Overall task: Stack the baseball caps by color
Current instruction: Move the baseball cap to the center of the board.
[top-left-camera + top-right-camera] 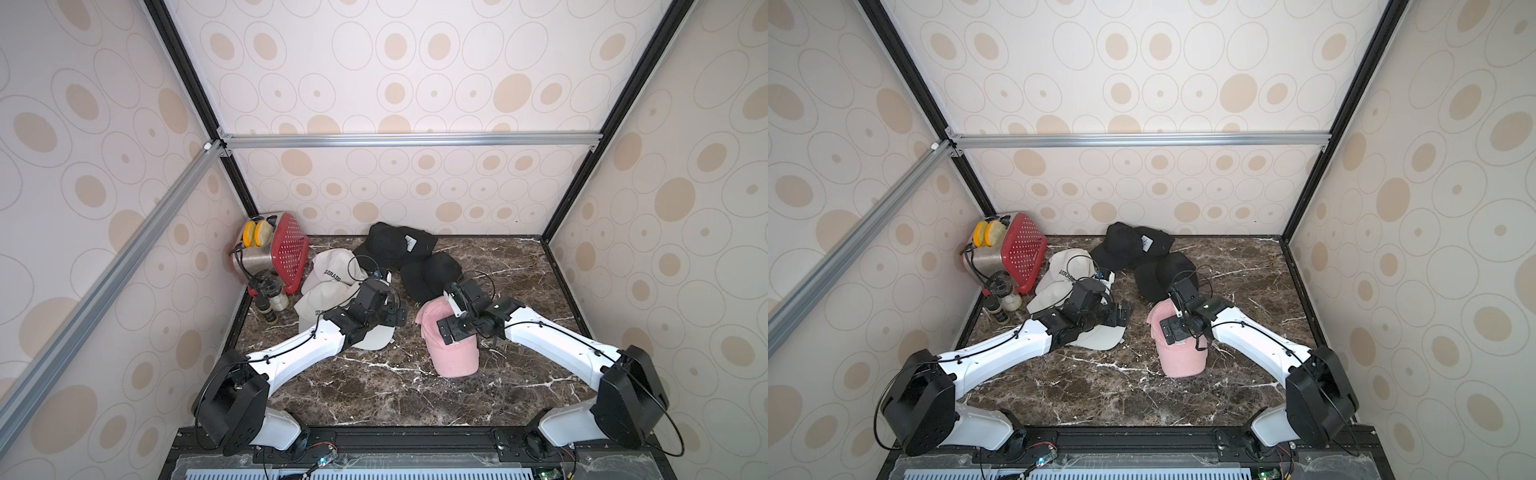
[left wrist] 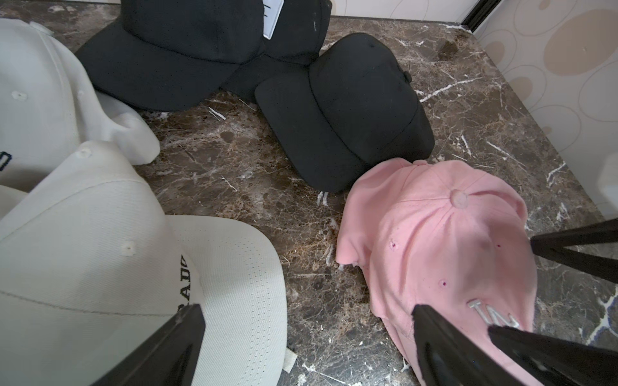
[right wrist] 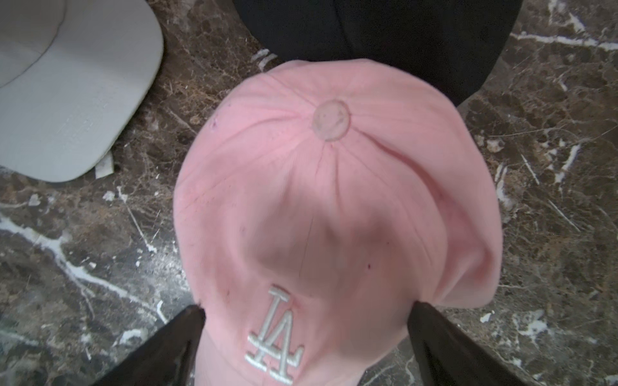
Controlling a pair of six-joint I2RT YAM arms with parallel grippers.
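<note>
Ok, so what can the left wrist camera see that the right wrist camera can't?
Only the left wrist view shows the black cap with the white patch, the black lettering on a white cap and the spotted wall. Only the right wrist view shows the whole white LA logo; the left one catches just part of it. Both show the pink cap, a plain black cap, that white cap's brim and the marble table.

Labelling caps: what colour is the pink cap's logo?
White; the LA logo on the pink cap shows best in the right wrist view.
</note>
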